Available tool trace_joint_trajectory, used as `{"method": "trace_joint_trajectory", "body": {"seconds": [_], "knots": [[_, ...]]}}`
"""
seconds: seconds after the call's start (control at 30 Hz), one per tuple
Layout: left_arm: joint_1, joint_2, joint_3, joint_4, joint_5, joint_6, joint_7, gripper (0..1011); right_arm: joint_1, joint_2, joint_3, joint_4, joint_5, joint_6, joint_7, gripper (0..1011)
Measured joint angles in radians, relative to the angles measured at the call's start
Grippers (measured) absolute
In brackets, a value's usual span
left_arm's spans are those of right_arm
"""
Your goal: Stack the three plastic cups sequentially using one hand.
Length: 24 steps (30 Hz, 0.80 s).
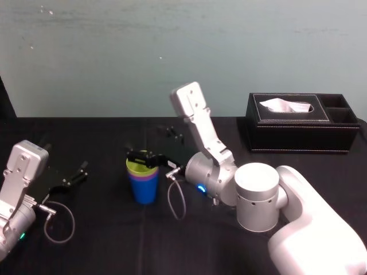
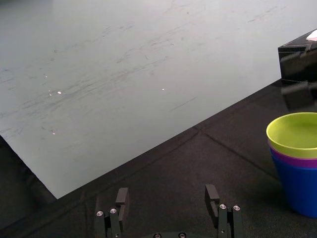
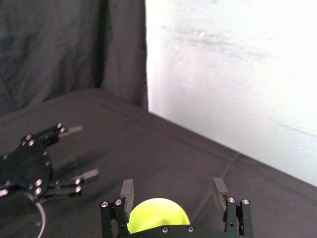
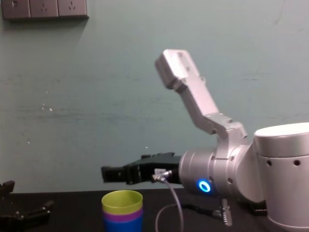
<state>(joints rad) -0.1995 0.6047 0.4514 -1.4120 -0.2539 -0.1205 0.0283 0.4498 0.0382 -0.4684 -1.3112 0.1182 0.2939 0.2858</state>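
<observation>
- all nested mid-worktop: yellow-green cup (image 1: 141, 166) in purple cup (image 1: 143, 176) in blue cup (image 1: 144, 190)
- right end effector (image 1: 132, 155) hangs just above them, released, gripping nothing
- left end effector (image 1: 80, 172) parked near the worktop's left edge, also released

Bare tablecloth (image 1: 103, 229) around cup stack (image 1: 143, 182), right gripper (image 1: 136, 156) overhead, tissue box (image 1: 301, 123) far right.

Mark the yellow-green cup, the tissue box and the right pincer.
yellow-green cup (image 2: 297, 135), left wrist view, on its inner wall.
black tissue box (image 1: 298, 136), head view, on its front wall.
right pincer (image 3: 173, 187), right wrist view, midway between its open fingertips.
</observation>
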Motion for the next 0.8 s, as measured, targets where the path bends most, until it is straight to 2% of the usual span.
{"method": "trace_joint_trajectory", "body": {"seconds": [0.17, 0.53, 0.8], "knots": [[0.000, 0.000, 0.000, 0.000, 0.000, 0.000, 0.000, 1000, -0.032, -0.001, 0.035, -0.032, 0.006, -0.027, -0.042, 1000], [0.000, 0.000, 0.000, 0.000, 0.000, 0.000, 0.000, 1000, -0.114, -0.001, 0.112, -0.090, -0.024, -0.027, -0.155, 1000], [0.000, 0.000, 0.000, 0.000, 0.000, 0.000, 0.000, 1000, -0.153, 0.001, 0.152, -0.094, -0.041, -0.024, -0.177, 1000]]}}
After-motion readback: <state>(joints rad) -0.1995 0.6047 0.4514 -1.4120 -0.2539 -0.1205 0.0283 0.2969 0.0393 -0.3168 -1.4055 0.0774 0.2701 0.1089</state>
